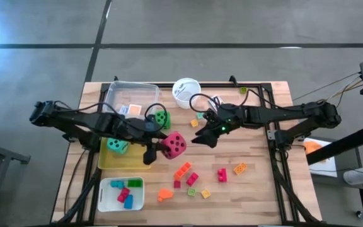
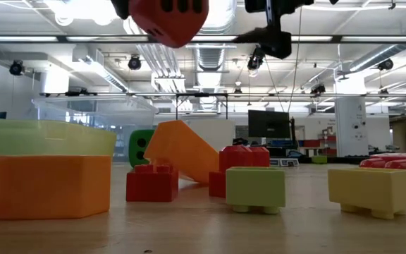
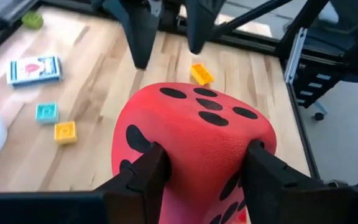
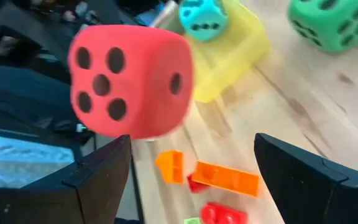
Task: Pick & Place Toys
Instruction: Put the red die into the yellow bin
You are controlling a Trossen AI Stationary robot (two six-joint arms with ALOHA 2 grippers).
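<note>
A red foam die (image 1: 173, 145) with black pips hangs in the air over the middle of the table, right of the yellow tray (image 1: 131, 162). My left gripper (image 1: 166, 146) is shut on it, reaching in from the table's left. My right gripper (image 1: 205, 135) stands open just right of the die; in its wrist view the die (image 4: 129, 81) floats ahead of the spread fingers (image 4: 98, 180), apart from them. A teal die (image 1: 117, 145) lies in the yellow tray. A green die (image 1: 162, 118) rests on the table beside the clear tray (image 1: 128, 96). My left gripper pinches the red die between its two fingers (image 3: 146, 176), on two opposite side faces (image 3: 166, 146). The fingers come from the table's left, slanting down. The die is lifted clear of the table (image 2: 169, 17), and the foam dents in where the fingers meet it.
Loose blocks lie on the near middle of the table: orange (image 1: 182, 169), red (image 1: 222, 174), orange (image 1: 240, 168), yellow (image 1: 205, 193). A white tray (image 1: 121, 203) at the near left holds several blocks. A white cup (image 1: 186, 92) and a card pack (image 3: 35, 68) lie toward the far side.
</note>
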